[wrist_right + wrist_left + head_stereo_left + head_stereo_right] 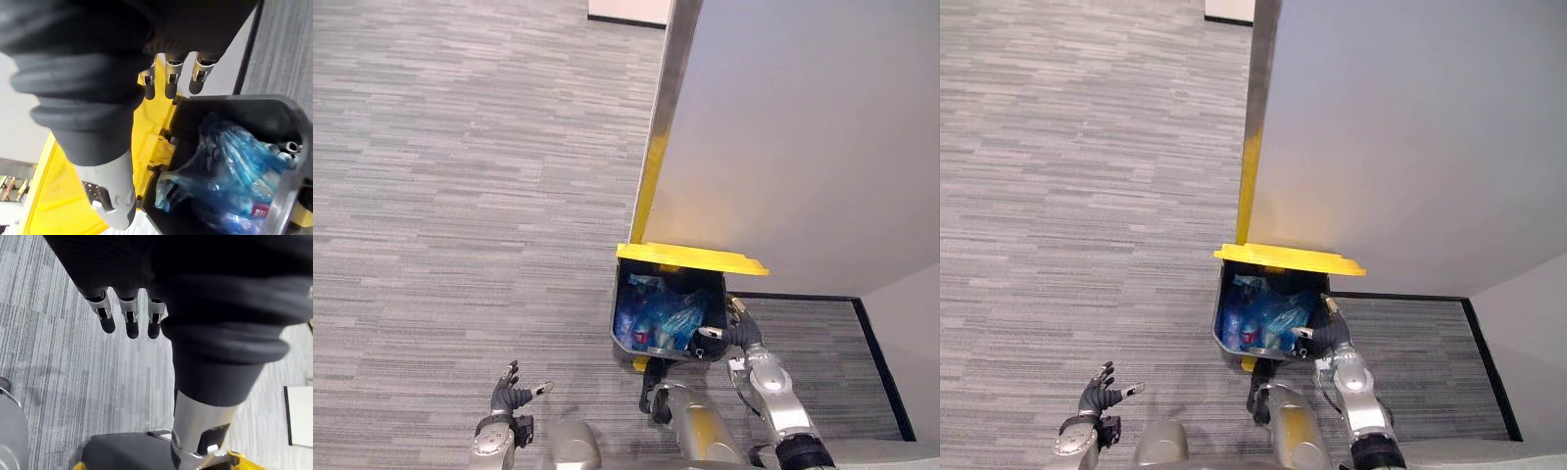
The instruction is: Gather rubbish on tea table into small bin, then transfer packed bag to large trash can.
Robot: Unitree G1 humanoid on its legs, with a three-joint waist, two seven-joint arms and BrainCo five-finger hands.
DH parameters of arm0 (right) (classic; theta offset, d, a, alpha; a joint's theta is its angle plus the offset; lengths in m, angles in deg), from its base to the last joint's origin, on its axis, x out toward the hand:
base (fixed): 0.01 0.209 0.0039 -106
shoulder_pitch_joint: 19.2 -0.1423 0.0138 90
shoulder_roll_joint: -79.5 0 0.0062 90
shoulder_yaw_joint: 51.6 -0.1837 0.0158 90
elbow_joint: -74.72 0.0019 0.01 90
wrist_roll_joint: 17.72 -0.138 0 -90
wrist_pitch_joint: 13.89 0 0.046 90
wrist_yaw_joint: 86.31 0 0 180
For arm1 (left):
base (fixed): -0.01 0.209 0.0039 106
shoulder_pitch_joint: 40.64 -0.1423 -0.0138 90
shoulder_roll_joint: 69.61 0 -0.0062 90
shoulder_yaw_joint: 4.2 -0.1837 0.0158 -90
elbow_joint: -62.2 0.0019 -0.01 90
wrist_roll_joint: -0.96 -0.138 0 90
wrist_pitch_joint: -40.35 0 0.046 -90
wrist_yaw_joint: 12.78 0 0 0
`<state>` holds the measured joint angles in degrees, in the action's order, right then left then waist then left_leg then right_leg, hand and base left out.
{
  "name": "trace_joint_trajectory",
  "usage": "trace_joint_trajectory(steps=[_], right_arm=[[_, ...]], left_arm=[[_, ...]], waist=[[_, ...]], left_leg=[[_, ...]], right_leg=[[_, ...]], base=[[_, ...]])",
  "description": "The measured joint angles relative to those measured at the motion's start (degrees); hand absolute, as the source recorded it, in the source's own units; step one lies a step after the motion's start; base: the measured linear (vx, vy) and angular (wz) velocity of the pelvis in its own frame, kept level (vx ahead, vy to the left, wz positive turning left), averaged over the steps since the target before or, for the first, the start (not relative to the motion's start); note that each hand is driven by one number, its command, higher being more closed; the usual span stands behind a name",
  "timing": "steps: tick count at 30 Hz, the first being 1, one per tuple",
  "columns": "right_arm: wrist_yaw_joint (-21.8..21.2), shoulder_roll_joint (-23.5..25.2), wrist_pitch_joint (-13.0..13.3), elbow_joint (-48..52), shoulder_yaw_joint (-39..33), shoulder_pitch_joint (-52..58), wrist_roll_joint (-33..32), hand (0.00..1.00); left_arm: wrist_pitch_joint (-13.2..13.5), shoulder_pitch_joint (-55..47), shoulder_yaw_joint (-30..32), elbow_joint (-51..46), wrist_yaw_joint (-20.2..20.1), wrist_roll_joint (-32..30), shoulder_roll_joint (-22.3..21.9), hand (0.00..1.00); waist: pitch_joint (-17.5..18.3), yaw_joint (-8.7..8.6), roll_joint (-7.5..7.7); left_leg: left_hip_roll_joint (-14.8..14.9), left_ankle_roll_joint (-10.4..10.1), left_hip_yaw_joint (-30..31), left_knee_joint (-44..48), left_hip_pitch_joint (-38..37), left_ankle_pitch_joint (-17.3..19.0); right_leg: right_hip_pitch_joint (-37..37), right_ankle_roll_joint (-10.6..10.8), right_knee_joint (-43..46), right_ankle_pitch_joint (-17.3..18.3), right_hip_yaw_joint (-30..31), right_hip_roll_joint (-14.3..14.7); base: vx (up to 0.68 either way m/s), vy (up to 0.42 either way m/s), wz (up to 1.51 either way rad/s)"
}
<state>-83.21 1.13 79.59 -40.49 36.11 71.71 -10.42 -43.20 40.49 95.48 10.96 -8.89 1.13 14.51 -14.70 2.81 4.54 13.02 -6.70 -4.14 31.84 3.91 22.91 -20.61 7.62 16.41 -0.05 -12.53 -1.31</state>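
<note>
Dark plastic trash can [230,110], yellow lid [690,258] flipped up against smooth grey wall [803,127], holds crinkly blue bag [230,161]. Right hand [739,335] at rim, fingers straight, empty. Left hand [506,397] splayed wide over striped carpet [460,196].

trash can [230,105]: 1; yellow lid [690,258]: 1; blue bag [230,161]: 1
</note>
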Motion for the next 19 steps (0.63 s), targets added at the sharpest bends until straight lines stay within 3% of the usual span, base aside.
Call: trace_joint_trajectory(steps=[1, 2, 4, 5, 6, 7, 8, 10, 11, 13, 14, 19], right_arm=[[-0.01, 0.56, 0.06, 0.32, 0.11, 0.39, 0.01, 0.0], [0.08, 1.24, 0.1, 0.69, -0.04, 1.84, 0.01, 0.0], [0.31, 2.87, 0.13, 1.12, -0.32, 6.65, 0.02, 0.0], [0.32, 3.78, 0.12, 0.82, -0.65, 8.16, 0.02, 0.0], [0.36, 4.87, 0.13, -0.29, -1.52, 9.19, 0.05, 0.0], [0.51, 5.43, -0.15, -3.04, -3.03, 9.35, 0.09, 0.0], [0.67, 5.3, -0.55, -5.12, -4.68, 9.18, 0.17, 0.0], [1.31, 5.25, -1.39, -7.46, -6.43, 9.29, 0.2, 0.0], [2.06, 4.78, -1.61, -10.1, -7.68, 9.44, 0.2, 0.0], [2.24, 3.73, -1.68, -14.11, -8.72, 8.5, 0.12, 0.0], [2.22, 2.85, -2.13, -17.47, -9.09, 7.87, 0.05, 0.0], [2.24, 2.81, -2.56, -21.55, -11.43, 8.02, -0.01, 0.0]], left_arm=[[0.06, 0.02, -0.06, 0.02, 0.06, 0.03, -0.64, 0.0], [-0.17, 0.13, -0.12, 0.08, 0.22, 0.04, -1.11, 0.0], [-0.51, -0.14, -0.31, 0.01, 0.29, 0.06, -2.35, 0.0], [-0.56, -0.2, -0.55, -0.02, 0.3, 0.07, -2.52, 0.0], [-0.71, -0.25, -0.55, -0.06, 0.32, 0.1, -2.68, 0.0], [-1.17, 0.43, -0.44, -0.18, 0.41, 0.11, -3.0, 0.0], [-1.55, 0.96, -0.34, -0.16, 0.44, 0.11, -4.35, 0.0], [-1.53, 1.2, -0.45, -0.19, 0.33, 0.1, -6.58, 0.0], [-1.53, 1.82, -0.51, -0.18, 0.22, 0.09, -8.5, 0.0], [-1.52, 2.53, -0.53, 0.34, 0.19, 0.09, -9.43, 0.0], [-1.51, 3.08, -0.55, 1.47, 0.16, 0.11, -9.54, 0.0], [-1.49, 2.02, -0.04, 3.76, 0.62, 0.11, -8.9, 0.0]], waist=[[-0.07, 0.05, 0.21], [-0.07, -0.47, 0.47], [0.49, -0.45, 0.75], [0.79, -0.36, 1.19], [1.42, -0.4, 1.95], [2.46, -0.39, 2.7], [2.92, -0.16, 1.22], [3.48, -0.34, 0.81], [4.47, -0.41, 0.44], [4.86, -0.48, -0.39], [5.51, -0.54, -1.5], [7.37, -0.46, -2.68]], left_leg=[[0.16, 0.11, -0.93, -0.39, 0.29, -0.76], [0.19, 0.12, -1.15, -0.62, 0.26, -1.43], [0.59, -0.49, -0.88, -2.39, -0.54, -2.8], [0.71, -0.94, -0.85, -3.29, -0.38, -3.57], [0.6, -1.45, -0.81, -3.77, 0.51, -4.12], [0.9, -2.12, -0.86, -3.8, 2.49, -4.77], [2.1, -2.59, -0.88, -5.46, 3.53, -6.36], [1.94, -0.59, -2.51, -10.52, 3.11, -10.75], [1.53, -0.64, -5.23, -15.19, 2.13, -14.27], [1.09, -0.72, -6.21, -18.7, 1.48, -16.1], [1.0, -0.59, -6.32, -21.06, 0.75, -17.4], [-0.43, -0.79, -6.45, -24.25, -1.04, -18.83]], right_leg=[[-2.74, -3.18, 6.89, 2.22, -0.19, -0.93], [-5.41, -6.67, 20.53, 4.7, 0.12, -2.79], [-3.63, -5.67, 36.76, 8.41, 2.31, -5.15], [-1.42, -4.7, 39.18, 9.24, 3.68, -5.77], [1.46, -4.1, 38.98, 9.37, 4.97, -6.91], [2.42, -2.04, 34.33, 12.53, 3.89, -6.08], [2.52, -2.0, 30.42, 12.55, 3.28, -4.22], [4.35, -3.02, 22.32, 13.24, 3.33, -2.88], [5.7, -3.75, 15.23, 13.63, 3.39, -2.41], [7.23, -6.77, 9.56, 13.13, 3.93, -1.62], [7.73, -7.36, 7.13, 11.7, 3.88, -1.26], [9.5, -5.67, 3.81, 9.68, 4.16, -1.64]], base=[[-0.25, 0.022, -0.43], [-0.19, -0.018, -0.21], [-0.2, -0.066, -0.01], [-0.13, -0.144, -0.01], [-0.07, -0.204, -0.13], [-0.08, -0.201, -0.22], [-0.08, -0.187, -0.3], [-0.03, -0.135, -0.28], [-0.01, -0.148, -0.31], [-0.09, -0.087, -0.27], [-0.17, 0.001, -0.09], [-0.1, 0.054, 0.01]])
